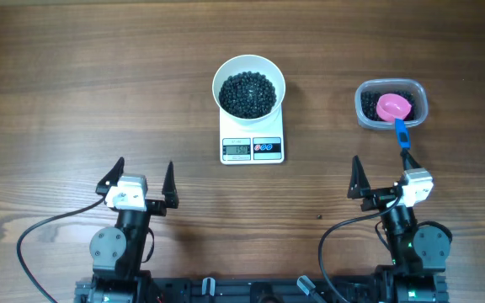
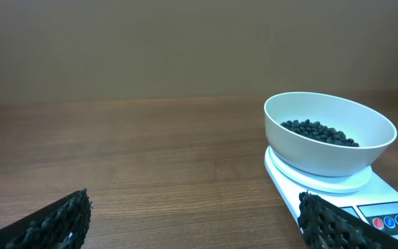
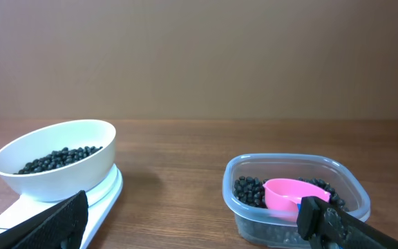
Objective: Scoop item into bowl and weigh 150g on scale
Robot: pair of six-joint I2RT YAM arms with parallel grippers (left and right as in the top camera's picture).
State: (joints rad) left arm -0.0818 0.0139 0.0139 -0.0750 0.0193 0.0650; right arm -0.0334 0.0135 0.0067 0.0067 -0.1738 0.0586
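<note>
The left gripper (image 1: 144, 167) stands spread wide, holding and touching nothing. The right gripper (image 1: 382, 163) is equally wide and empty. Both arms sit folded low, fingers pointing forward over the table (image 1: 74, 93). Ahead and to the right of the left gripper, the white bowl (image 1: 278, 72) rests on the scale (image 1: 252, 135), black beans (image 1: 247, 93) heaped inside. Just ahead of the right gripper is a clear tub (image 1: 363, 106) with more beans and a pink scoop (image 1: 393, 107). Its blue handle (image 1: 401, 133) reaches toward that gripper's right finger; whether they touch cannot be told.
</note>
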